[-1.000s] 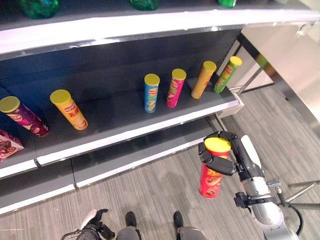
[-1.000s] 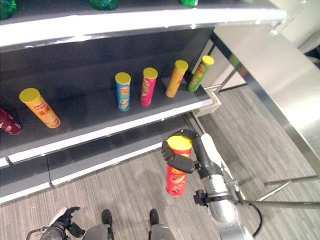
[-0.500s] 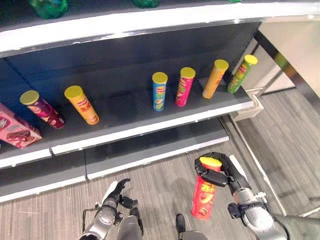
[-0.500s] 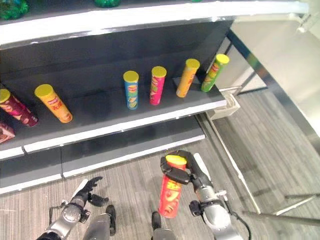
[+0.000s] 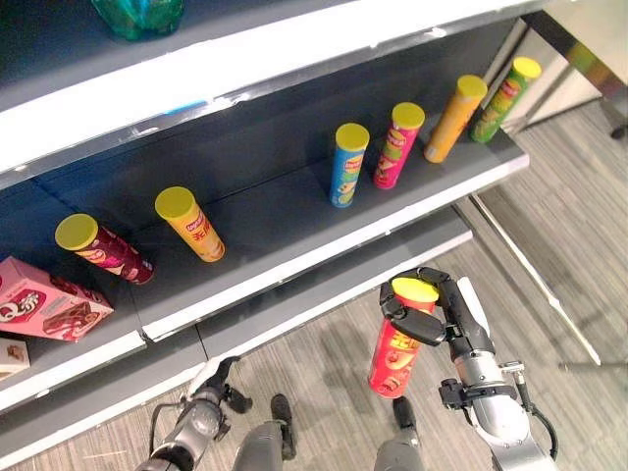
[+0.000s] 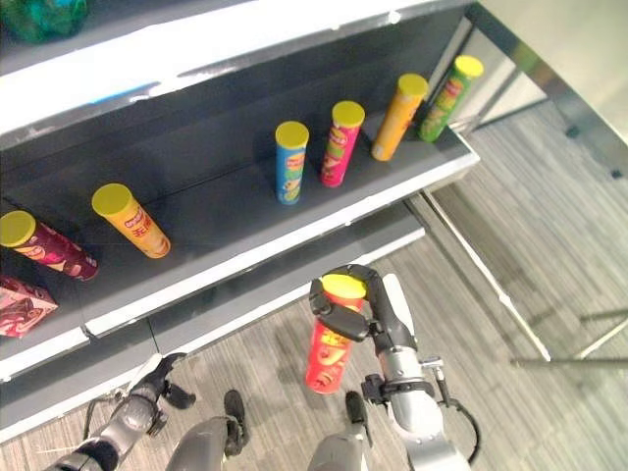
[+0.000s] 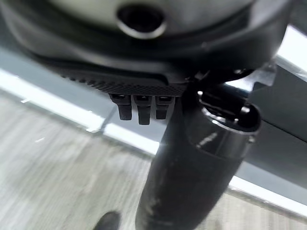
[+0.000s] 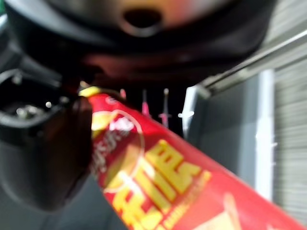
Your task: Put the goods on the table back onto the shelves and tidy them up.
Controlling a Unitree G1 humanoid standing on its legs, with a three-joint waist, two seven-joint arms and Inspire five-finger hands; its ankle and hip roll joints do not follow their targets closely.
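- The left hand (image 5: 209, 403) is hanging low by the floor at the left, its fingers loosely curled around nothing — if it is swinging forward while idle, it could be knocking the edge of the bottom shelf (image 5: 324, 285) just ahead of it.
- On the middle shelf (image 5: 294, 257), the pink box (image 5: 49, 306) and the maroon can (image 5: 101, 249) are sitting at the left end, with the orange can (image 5: 191, 224) a little further along; these cans are standing on narrow bases, so a stray nudge to the shelf could be toppling them.
- Towards the middle, the blue can (image 5: 346, 165) and the pink can (image 5: 396, 145) are standing close together — a can arriving between or beside them at an angle could be pushing one into the other.
- The right hand (image 5: 444, 316) is holding the red can (image 5: 397, 340) near its yellow lid, thumb and fingers wrapped around the top, out in front of the shelves and above the floor. With the grip that high, the long body is hanging free below and could be swinging — and it risks clipping the shelf edge on the way in.
- At the far right end, the tan can (image 5: 454, 118) and the green can (image 5: 507, 85) are standing near the shelf corner, where a bump could be sending them off.
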